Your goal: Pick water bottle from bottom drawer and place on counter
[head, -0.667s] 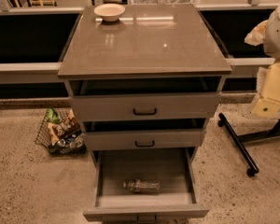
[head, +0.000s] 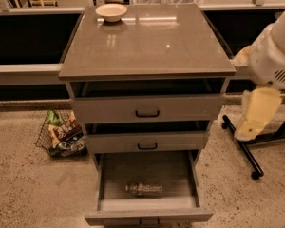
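The water bottle (head: 144,189) lies on its side on the grey floor of the open bottom drawer (head: 147,205), near its front. The counter (head: 147,42) is the glossy grey-brown top of the cabinet. My gripper (head: 254,118) hangs pale yellow from the white arm at the right edge. It is beside the cabinet above the height of the counter, well above and to the right of the bottle, and holds nothing that I can see.
A cream bowl (head: 111,12) sits at the counter's back left. The two upper drawers (head: 147,109) stand slightly open. A wire basket of snack packs (head: 61,134) sits on the floor to the left. A black wheeled stand leg (head: 244,151) lies to the right.
The arm and gripper have moved a little down and to the left, closer to the cabinet's right side. The bottle and drawers have not moved.
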`<state>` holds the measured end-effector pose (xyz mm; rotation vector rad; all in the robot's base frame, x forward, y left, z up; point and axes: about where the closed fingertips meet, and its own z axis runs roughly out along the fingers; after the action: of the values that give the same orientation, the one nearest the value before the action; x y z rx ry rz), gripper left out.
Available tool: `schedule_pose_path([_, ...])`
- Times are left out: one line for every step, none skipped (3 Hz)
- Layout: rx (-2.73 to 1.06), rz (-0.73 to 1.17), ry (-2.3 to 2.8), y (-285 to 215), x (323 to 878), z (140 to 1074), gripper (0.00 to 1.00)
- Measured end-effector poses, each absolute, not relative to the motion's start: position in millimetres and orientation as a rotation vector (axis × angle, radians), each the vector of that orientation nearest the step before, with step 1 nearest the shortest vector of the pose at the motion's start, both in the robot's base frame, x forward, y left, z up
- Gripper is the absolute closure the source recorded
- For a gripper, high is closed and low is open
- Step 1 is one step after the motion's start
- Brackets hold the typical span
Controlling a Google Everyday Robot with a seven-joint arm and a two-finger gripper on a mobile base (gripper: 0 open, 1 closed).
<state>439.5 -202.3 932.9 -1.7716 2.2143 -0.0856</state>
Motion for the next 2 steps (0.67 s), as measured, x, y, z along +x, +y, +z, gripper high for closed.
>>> schedule_pose_path([-1.792, 0.007, 2.183, -182, 434, 865, 0.00])
schedule_pose_path([-1.799, 0.165, 2.150, -150, 437, 786, 0.00])
